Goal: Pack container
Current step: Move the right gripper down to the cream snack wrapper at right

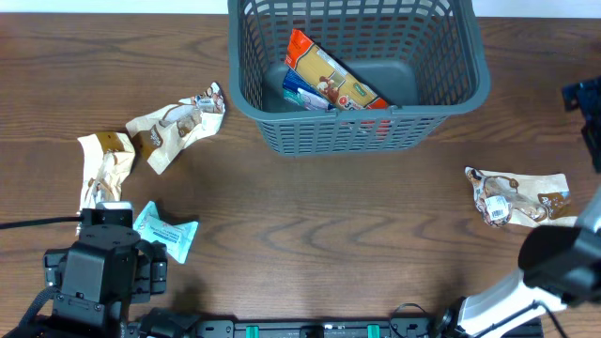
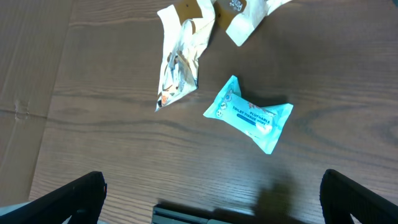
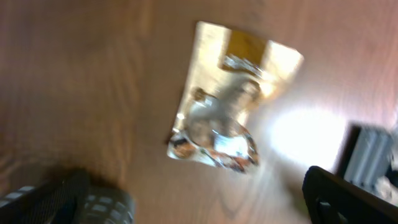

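The container point(image 1: 329, 133), a dark grey-teal lattice basket, stands at the back centre. Inside it lie an orange-yellow packet point(image 1: 333, 75) and a blue-white one point(image 1: 302, 95). A teal wipes packet point(image 1: 167, 235) point(image 2: 250, 113) lies at the front left, ahead of my left gripper point(image 2: 214, 200), which is open above the table with nothing between its fingers. Two beige snack packets point(image 1: 174, 122) point(image 1: 105, 164) lie further back on the left. Another beige packet point(image 1: 518, 197) point(image 3: 230, 102) lies on the right, ahead of my open, empty right gripper point(image 3: 208, 200).
The left arm point(image 1: 94, 277) fills the front left corner and the right arm point(image 1: 554, 268) the front right. A dark rail point(image 1: 310, 329) runs along the front table edge. My black right gripper shows at the right edge.
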Robot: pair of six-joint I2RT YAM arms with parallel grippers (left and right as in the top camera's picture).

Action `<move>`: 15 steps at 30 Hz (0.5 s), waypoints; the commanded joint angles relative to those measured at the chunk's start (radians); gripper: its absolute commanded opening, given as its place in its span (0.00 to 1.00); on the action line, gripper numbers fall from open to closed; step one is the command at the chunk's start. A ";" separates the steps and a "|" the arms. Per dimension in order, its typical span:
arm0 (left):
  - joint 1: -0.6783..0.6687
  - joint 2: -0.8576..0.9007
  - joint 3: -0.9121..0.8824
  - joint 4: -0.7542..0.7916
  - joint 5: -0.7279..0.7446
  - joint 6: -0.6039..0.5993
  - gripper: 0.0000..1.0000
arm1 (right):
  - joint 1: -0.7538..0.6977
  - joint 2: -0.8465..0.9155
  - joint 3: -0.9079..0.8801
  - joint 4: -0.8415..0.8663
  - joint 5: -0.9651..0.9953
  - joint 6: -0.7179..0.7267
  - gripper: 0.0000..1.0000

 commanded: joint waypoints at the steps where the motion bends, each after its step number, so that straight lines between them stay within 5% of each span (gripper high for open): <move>1: 0.004 -0.002 0.017 -0.003 0.005 -0.002 0.99 | -0.016 -0.105 -0.111 -0.004 0.034 0.118 0.99; 15: 0.004 -0.002 0.017 -0.002 0.005 -0.002 0.99 | -0.016 -0.384 -0.600 0.134 0.187 -0.041 0.99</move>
